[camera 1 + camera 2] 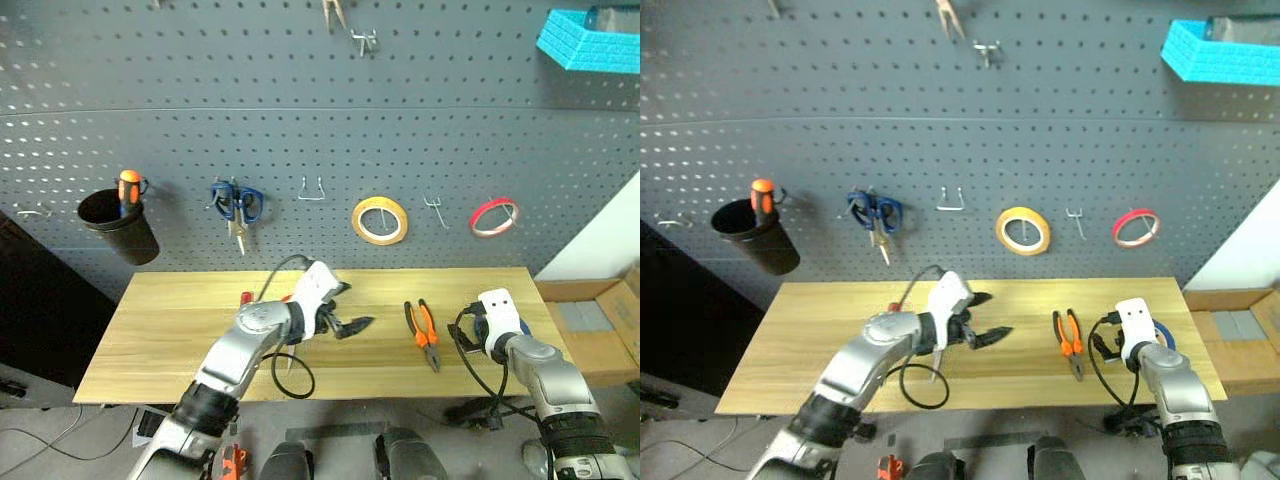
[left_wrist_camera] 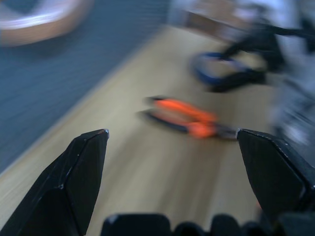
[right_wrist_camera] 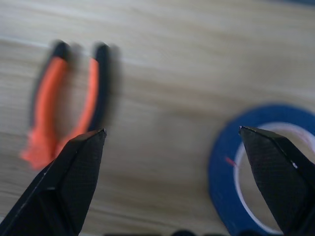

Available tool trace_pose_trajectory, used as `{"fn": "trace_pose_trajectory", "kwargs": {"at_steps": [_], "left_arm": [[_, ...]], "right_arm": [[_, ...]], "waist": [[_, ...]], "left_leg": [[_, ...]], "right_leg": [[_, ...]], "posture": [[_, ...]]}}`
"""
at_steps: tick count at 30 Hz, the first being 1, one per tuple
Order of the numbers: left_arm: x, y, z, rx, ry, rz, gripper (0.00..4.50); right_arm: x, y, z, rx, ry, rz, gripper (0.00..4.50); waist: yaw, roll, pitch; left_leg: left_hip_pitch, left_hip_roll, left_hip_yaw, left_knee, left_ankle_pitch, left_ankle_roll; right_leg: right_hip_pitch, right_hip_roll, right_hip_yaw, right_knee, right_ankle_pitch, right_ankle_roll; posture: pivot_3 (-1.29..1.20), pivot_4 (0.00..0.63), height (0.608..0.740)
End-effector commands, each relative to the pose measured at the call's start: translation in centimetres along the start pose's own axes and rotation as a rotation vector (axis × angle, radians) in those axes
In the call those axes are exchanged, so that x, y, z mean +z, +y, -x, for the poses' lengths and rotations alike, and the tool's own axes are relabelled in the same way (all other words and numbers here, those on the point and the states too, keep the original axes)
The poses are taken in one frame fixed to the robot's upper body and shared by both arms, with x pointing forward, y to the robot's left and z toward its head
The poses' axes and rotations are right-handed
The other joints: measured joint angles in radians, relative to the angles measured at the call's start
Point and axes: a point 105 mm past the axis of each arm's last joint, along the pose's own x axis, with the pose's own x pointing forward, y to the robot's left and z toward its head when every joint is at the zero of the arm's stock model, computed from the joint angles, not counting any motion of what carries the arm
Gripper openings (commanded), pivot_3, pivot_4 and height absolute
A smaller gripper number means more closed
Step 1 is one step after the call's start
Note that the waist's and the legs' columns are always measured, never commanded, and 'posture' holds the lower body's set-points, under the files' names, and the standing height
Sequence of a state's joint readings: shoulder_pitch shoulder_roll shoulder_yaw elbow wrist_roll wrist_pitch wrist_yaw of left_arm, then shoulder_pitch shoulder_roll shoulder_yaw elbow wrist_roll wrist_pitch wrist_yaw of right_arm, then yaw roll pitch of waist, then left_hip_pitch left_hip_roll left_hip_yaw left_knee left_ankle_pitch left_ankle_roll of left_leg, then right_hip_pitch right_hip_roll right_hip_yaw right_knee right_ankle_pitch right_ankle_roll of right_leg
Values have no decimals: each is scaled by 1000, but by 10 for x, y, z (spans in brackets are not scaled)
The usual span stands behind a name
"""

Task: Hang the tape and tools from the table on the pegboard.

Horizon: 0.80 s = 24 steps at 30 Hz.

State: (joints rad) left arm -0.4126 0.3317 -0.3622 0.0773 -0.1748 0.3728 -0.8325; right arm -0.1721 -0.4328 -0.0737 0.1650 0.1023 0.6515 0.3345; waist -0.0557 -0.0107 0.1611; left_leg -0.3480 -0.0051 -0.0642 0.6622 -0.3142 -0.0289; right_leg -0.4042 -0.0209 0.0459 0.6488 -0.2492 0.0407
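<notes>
My left hand over middle of surface, fingers spread, empty, pointing toward my right; my right hand at right end of surface, fingers spread, empty, poised above blue tape; tape flat on wood, partly under that hand; pliers between my two hands, long axis running front to back, orange-and-black handles toward pegboard, jaws toward me; red-handled tool partly hidden behind my left arm, kind cannot tell.
</notes>
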Motion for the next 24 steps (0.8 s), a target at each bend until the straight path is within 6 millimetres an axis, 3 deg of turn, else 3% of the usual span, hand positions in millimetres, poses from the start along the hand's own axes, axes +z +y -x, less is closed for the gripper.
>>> {"fn": "trace_pose_trajectory", "kwargs": {"at_steps": [1,7,16,19,24], "left_arm": [[6,-4,-19,-109,14,-129,4472],[17,-11,-49,-230,3,-242,4472],[26,-15,-64,-286,-13,-291,4472],[27,-16,-68,-291,-17,-299,4500],[28,-13,-70,-283,-17,-309,4500]], "right_arm": [[9,-15,3,-39,-9,-46,4500],[9,-21,-1,-44,18,-89,4500],[3,-25,-12,-18,61,-163,4500],[3,-25,-14,1,68,-189,3925],[3,-28,-16,-4,80,-206,2209]], "waist": [[-7,1,8],[-10,-1,33],[-24,-2,57],[-27,-2,60],[-28,-2,60]], "left_leg": [[0,0,0,0,-1,1],[-3,-1,1,1,-2,3],[-7,0,-1,3,-3,4],[-7,0,-1,3,-3,4],[-7,0,-3,3,-3,4]], "right_leg": [[0,0,0,0,0,0],[-1,-2,-1,-2,0,1],[-3,-2,-2,-2,-1,1],[-3,-3,-2,-2,-1,2],[-3,-3,-2,-2,-1,2]], "posture": [[-97,218,740],[-118,239,740],[-110,255,740],[-110,257,740],[-105,249,740]]}}
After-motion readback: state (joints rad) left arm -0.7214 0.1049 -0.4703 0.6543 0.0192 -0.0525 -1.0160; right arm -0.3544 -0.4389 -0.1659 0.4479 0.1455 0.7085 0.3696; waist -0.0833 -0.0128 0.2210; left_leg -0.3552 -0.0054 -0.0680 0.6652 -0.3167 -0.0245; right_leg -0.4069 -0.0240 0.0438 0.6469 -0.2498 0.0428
